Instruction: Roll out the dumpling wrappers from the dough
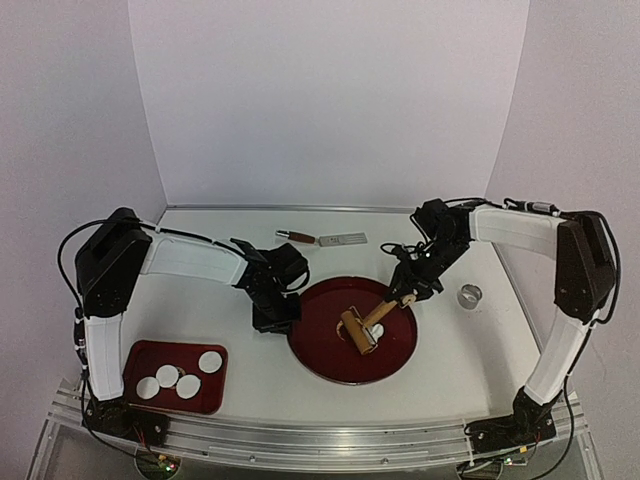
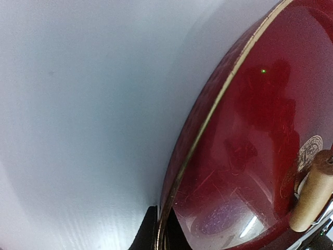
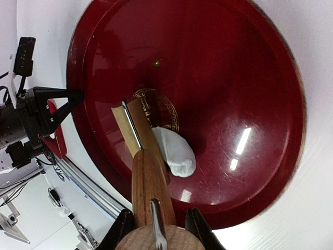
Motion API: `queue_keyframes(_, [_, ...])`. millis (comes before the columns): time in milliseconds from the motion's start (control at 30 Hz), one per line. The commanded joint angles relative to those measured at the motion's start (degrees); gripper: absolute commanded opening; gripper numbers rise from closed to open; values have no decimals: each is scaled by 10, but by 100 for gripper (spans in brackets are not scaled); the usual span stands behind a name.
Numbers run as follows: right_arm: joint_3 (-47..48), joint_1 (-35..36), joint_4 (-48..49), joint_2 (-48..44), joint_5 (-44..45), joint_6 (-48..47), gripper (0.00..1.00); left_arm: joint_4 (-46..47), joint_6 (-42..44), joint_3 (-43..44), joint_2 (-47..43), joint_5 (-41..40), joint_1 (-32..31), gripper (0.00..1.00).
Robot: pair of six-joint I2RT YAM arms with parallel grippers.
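Observation:
The ragged white dough piece lies near the middle of the round red plate, partly under the wooden roller. My right gripper is shut on the roller's handle, and its barrel rests on the plate and the dough. My left gripper is shut on the plate's left rim, one finger on the outside. Several round white dumpling wrappers lie in the small red tray at the front left.
A small metal ring stands on the table to the right of the plate. A scraper with a dark handle lies behind the plate near the back wall. White walls enclose the table on three sides.

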Motion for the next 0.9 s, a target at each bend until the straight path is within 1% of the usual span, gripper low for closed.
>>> queue_keyframes(0, [67, 4, -12, -48, -5, -13, 0, -65, -38, -36, -32, -81, 34, 0])
queue_keyframes(100, [112, 13, -12, -69, -49, -10, 0, -78, -49, -40, -36, -86, 34, 0])
queue_keyframes(167, [134, 13, -13, -86, -45, 0, 0, -100, -60, -36, -38, -94, 34, 0])
queue_keyframes(233, [151, 13, -21, -101, -20, 7, 0, -127, -84, -33, -43, -102, 34, 0])
queue_keyframes(300, [157, 13, -34, -113, 25, 6, 0, -132, -111, -46, -55, -100, 33, 0])
queue_keyframes(433, [150, 13, -48, -127, 113, 7, 0, -84, -136, -88, -86, -58, 13, 1])
queue_keyframes(533, [139, 13, -52, -130, 135, 17, 0, -55, -141, -91, -90, -19, -23, 5])
queue_keyframes(667, [122, 14, -52, -134, 143, 27, 0, -25, -135, -72, -79, 24, -73, 16])
queue_keyframes(767, [114, 13, -52, -140, 146, 24, 0, -49, -136, -51, -80, 23, -96, 29])
queue_keyframes(867, [104, 13, -54, -146, 143, 23, 0, -67, -135, -51, -103, 16, -100, 43])
